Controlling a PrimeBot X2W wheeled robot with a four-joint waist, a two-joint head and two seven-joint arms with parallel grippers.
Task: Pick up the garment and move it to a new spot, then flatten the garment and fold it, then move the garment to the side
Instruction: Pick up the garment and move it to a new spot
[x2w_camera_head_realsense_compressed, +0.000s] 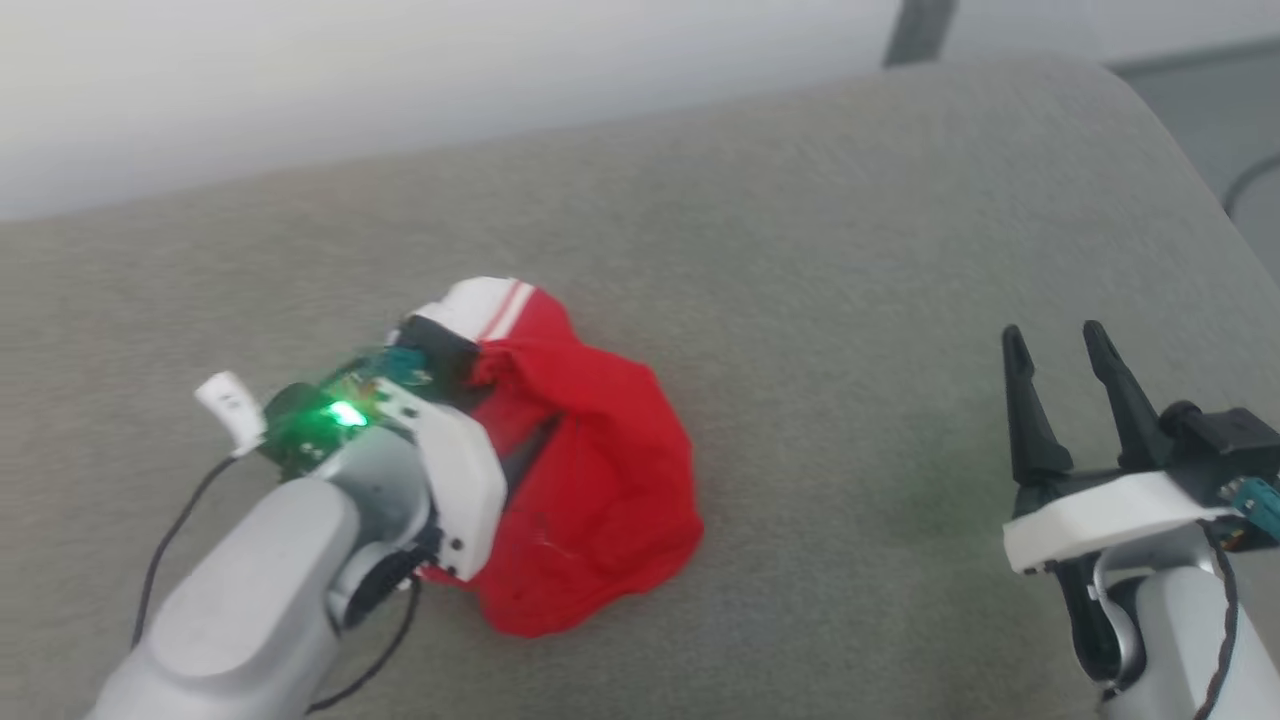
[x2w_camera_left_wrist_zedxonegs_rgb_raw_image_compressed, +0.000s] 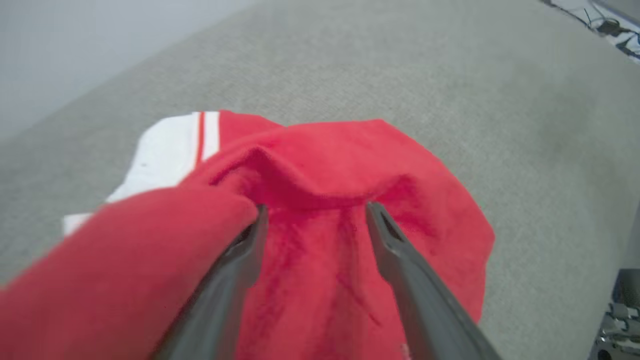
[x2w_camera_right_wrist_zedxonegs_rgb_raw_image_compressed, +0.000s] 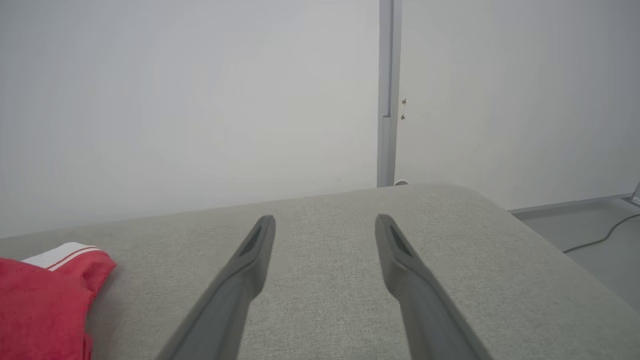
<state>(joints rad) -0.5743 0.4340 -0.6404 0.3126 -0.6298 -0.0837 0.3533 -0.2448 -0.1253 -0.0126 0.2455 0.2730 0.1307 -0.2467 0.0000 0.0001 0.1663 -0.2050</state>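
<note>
Seemingly garment (x2w_camera_head_realsense_compressed: 590, 480) lies diagonal, white band (x2w_camera_head_realsense_compressed: 478, 305) far end.

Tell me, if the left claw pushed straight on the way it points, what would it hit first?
Probably the crumpled bright red fabric garment: the open left gripper points right at a raised fold, though depth is unclear.

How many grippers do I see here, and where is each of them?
2. The left gripper is at the red garment, left of centre on the cushion, jaws open. The right gripper is above bare cushion at the right, jaws open.
</note>
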